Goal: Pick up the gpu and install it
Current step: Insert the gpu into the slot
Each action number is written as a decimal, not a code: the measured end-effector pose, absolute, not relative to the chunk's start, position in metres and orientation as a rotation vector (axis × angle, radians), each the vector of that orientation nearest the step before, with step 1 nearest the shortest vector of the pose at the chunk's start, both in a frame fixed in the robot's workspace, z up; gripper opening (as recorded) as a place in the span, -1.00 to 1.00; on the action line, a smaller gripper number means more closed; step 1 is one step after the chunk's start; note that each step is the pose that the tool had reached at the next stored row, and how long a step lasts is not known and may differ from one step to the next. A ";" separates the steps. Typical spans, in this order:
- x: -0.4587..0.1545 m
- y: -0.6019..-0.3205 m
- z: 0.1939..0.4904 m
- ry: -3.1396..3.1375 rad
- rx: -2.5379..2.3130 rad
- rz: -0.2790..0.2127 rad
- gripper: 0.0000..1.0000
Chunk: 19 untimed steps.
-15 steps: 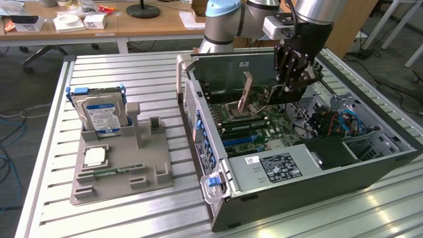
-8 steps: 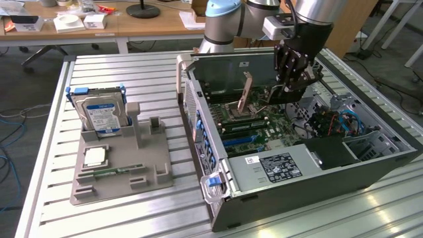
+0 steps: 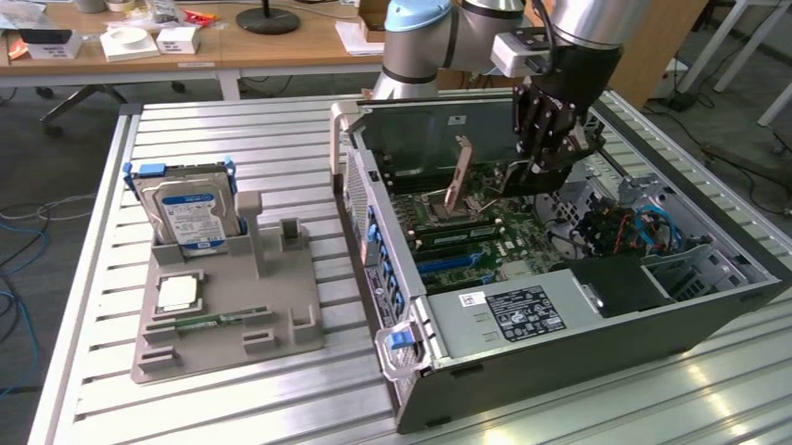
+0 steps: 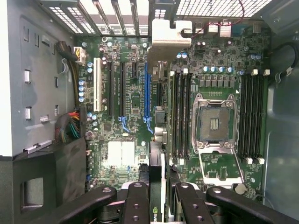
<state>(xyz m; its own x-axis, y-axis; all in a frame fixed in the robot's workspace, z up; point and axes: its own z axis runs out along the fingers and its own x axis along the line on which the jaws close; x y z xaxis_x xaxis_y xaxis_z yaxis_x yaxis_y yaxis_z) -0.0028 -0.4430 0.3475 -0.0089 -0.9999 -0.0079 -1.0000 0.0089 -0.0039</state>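
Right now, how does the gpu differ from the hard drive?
The gpu is a thin black card inside the open case; the hard drive is thicker, silver with a blue label, in a grey stand outside it. Both stand on edge.

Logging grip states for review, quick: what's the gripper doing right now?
Gripper: closed on the gpu, holding it over the motherboard inside the open computer case.

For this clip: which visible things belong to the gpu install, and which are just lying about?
In the job: gripper, shut on the gpu; open computer case; motherboard.
Lying about: hard drive, memory stick and silver square chip on the grey holder tray.
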 end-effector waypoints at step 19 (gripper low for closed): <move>-0.008 -0.443 0.340 2.215 -2.195 0.015 -0.47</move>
<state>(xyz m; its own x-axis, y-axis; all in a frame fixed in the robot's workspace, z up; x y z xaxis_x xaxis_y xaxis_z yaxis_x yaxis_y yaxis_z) -0.0076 -0.4430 0.3398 -0.0088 -0.9997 -0.0237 -0.9999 0.0090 -0.0096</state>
